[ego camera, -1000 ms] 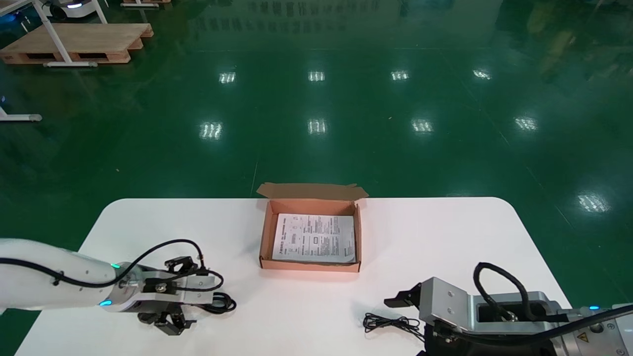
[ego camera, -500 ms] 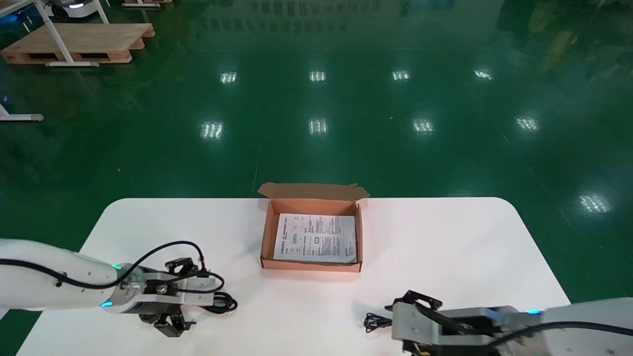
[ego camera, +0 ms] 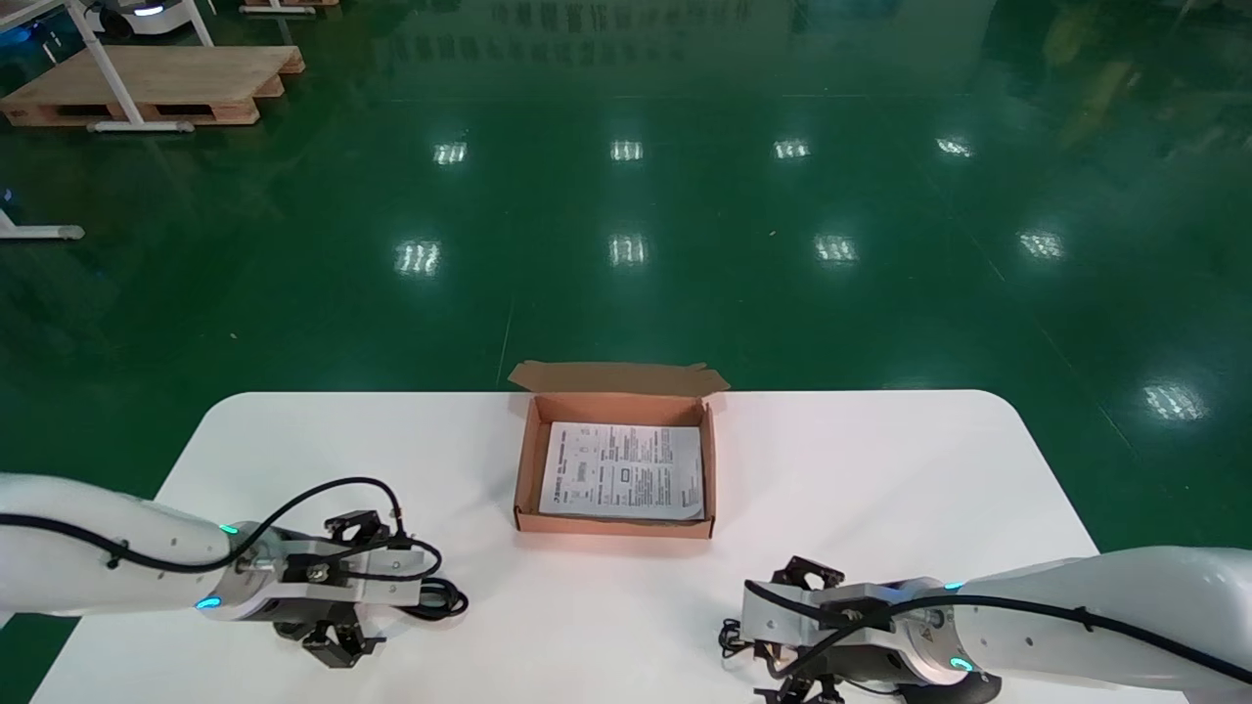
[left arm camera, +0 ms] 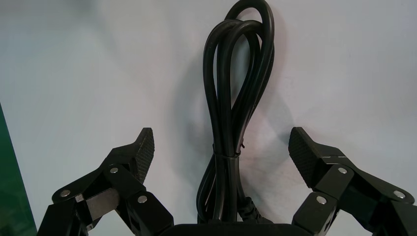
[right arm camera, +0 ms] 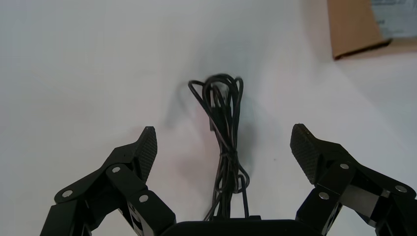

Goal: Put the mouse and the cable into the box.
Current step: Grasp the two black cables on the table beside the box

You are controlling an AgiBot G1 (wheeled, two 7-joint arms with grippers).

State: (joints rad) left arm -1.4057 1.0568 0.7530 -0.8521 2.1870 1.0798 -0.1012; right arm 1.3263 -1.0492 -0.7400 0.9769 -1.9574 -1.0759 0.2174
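My left pincer (left arm camera: 221, 147) hung low over the near left part of the white table (ego camera: 880, 469), with its fingers spread wide. The thick black cable (left arm camera: 220, 98), folded and tied, lay on the table between them and was not gripped. My right pincer (right arm camera: 223, 142) was at the near right part, spread wide too, with a thin cable bundle (right arm camera: 221, 105) lying between its fingers. The box (ego camera: 614, 528) stood open at the far middle of the table, well apart from both, with a printed sheet (ego camera: 623, 471) inside.
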